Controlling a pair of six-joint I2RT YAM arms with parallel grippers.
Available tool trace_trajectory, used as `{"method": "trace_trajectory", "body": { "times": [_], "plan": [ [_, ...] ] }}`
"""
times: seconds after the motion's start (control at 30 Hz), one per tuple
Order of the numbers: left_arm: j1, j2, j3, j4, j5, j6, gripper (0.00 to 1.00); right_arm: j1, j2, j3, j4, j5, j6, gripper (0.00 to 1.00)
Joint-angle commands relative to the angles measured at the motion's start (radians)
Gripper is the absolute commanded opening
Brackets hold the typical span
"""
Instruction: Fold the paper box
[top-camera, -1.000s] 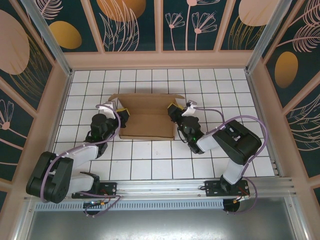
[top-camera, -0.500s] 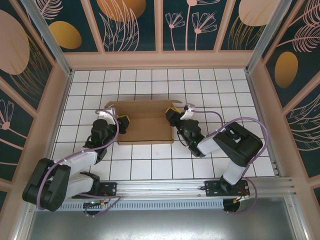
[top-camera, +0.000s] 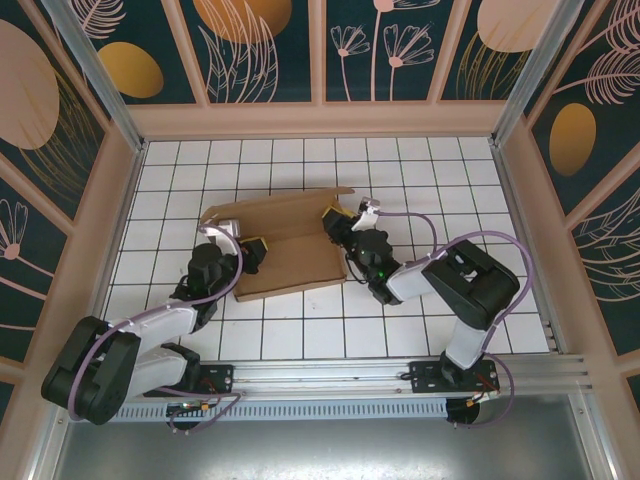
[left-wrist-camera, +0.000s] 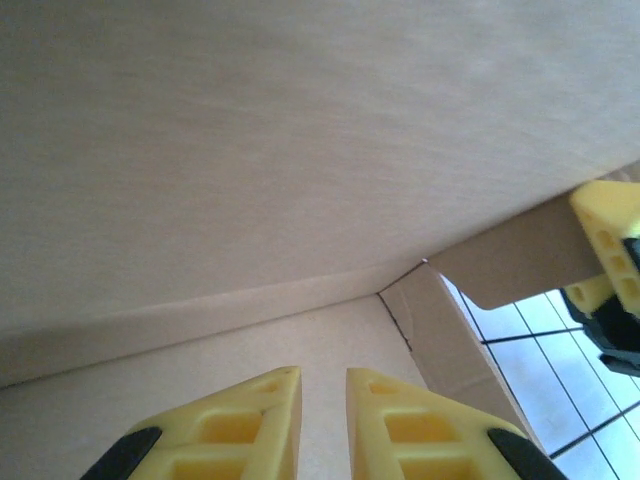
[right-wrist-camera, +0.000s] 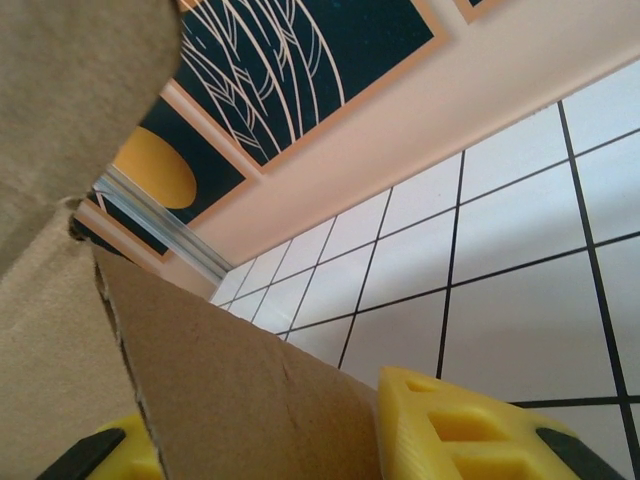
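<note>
Jaws on the left gripper (left-wrist-camera: 323, 395) stand nearly together with nothing between them, poked in over the near-left part of the paper box (top-camera: 290, 245), low above its floor panel. The box lies on the white tiled surface (top-camera: 300, 325), a little askew and half formed: floor flat, long rear panel tipped up, end flaps loose. At the box's right end, the right gripper (top-camera: 336, 218) has its jaws part open astride an upright end flap. Nothing lies inside the box besides the left jaws.

Plain thin cardboard like this is likely light and springy, stiff across its panels but keen to bend at creases, and it probably slides easily on tile. The best holds look to be flap edges close to a crease, with one arm pinning the floor while a wall is raised. Beyond the box, bare tiles run to the patterned back wall (top-camera: 320, 50).
</note>
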Motion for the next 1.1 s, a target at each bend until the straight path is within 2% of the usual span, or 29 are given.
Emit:
{"method": "trace_trajectory", "body": {
  "times": [0.0, 0.3, 0.63, 0.8, 1.07],
  "plan": [
    [-0.029, -0.018, -0.013, 0.032, -0.010, -0.010, 0.20, 0.011, 0.026, -0.006, 0.094, -0.011, 0.033, 0.32],
    [-0.042, -0.038, -0.057, 0.037, -0.042, -0.014, 0.19, 0.028, 0.054, -0.100, 0.198, 0.013, 0.050, 0.32],
    [-0.042, -0.110, -0.083, -0.025, -0.104, -0.029, 0.16, 0.039, 0.049, -0.158, 0.229, 0.029, 0.039, 0.33],
    [-0.043, -0.152, -0.092, -0.051, -0.121, -0.041, 0.12, 0.045, 0.029, -0.155, 0.209, 0.032, 0.012, 0.32],
    [-0.042, -0.122, -0.128, -0.002, -0.086, -0.061, 0.04, 0.072, -0.023, -0.122, 0.131, 0.056, 0.022, 0.32]
  ]
}}
